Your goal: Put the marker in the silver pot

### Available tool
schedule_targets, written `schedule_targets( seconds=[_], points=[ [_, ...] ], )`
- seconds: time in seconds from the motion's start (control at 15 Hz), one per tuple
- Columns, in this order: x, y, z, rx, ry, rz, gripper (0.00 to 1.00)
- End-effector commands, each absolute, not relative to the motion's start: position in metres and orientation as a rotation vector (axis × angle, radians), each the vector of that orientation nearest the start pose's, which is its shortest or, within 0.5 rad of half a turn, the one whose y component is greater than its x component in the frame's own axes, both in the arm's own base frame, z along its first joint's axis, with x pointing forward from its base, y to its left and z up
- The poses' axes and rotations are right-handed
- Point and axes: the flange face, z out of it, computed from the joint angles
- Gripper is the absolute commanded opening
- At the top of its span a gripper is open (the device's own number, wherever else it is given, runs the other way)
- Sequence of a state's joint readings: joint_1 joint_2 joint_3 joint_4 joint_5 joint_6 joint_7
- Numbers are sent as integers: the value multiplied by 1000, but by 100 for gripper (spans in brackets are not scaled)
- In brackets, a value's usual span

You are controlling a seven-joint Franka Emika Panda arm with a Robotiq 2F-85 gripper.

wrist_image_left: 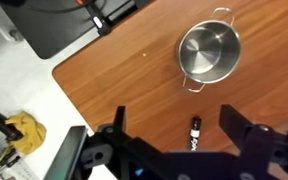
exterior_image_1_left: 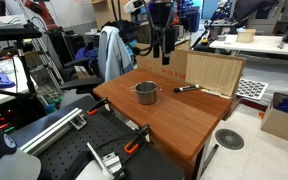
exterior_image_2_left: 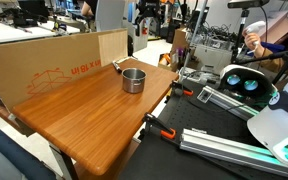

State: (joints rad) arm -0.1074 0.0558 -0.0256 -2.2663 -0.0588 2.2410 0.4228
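Wide open, the tool [wrist_image_left: 173, 112] hangs high over the bench [wrist_image_left: 114, 72]; marker [wrist_image_left: 195, 133] lies below it, off to one side, silver pot [wrist_image_left: 208, 52] nearby, cardboard box [exterior_image_1_left: 214, 70] standing just beyond the marker.

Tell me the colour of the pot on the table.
The pot is shiny silver metal, clearest in the wrist view.

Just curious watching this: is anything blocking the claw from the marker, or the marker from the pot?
Nothing visible does. The open gripper hangs above and to one side of the marker, with only air between. Between the marker and the silver pot lies just bare table, in the wrist view.
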Motion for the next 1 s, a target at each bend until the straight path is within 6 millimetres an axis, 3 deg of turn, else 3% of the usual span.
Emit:
schedule_targets(
  seconds=[0.0, 0.4, 0.93],
  points=[
    [536, -83, 315, -3096, 841, 70, 100],
    [568, -108, 267, -3075, 910, 48, 100],
    [610, -120, 208, -3049, 981, 56, 100]
  ],
)
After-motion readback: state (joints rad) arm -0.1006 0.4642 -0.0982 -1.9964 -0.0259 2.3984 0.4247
